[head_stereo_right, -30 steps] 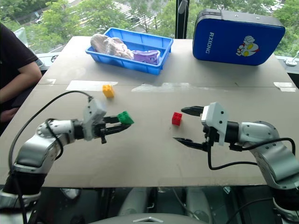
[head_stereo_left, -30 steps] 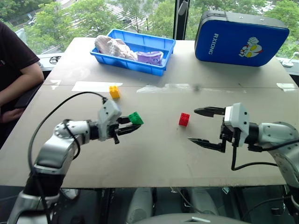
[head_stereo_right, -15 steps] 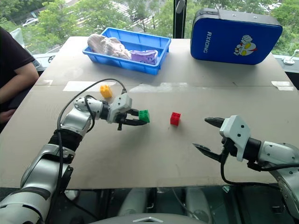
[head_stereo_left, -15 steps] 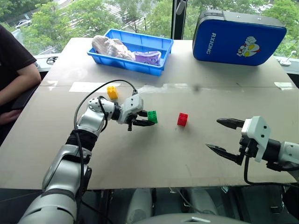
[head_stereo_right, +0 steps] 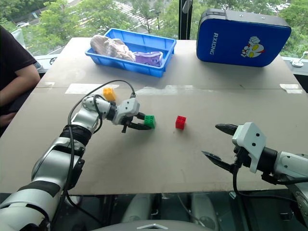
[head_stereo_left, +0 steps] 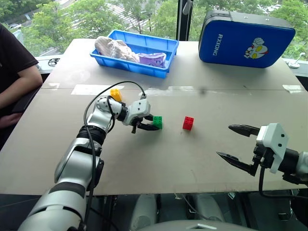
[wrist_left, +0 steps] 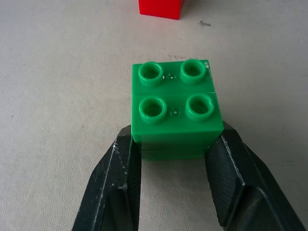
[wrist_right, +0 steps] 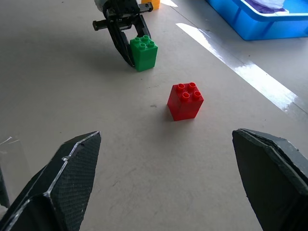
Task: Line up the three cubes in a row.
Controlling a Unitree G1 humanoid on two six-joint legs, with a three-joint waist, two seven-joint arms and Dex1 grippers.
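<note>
Lab or office, worktable (head_stereo_left: 192,159) by windows (head_stereo_left: 144,14), seated person (head_stereo_left: 14,67)

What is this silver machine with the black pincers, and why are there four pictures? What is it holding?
It is a robot with two silver arms. Each arm ends in a gripper, a pincer of two black fingers. Two pictures come from cameras in its head, looking down at the pale table. The other two come from small cameras on its wrists, looking along the fingers.

The left gripper is shut on a small green plastic brick with studs on top; the left wrist picture shows it close up. The right gripper is open and holds nothing.

On the table also sit a small red studded brick and a small yellow brick. Farther back are a blue plastic tray and a blue zipped case. A person's arm rests at the side.
</note>
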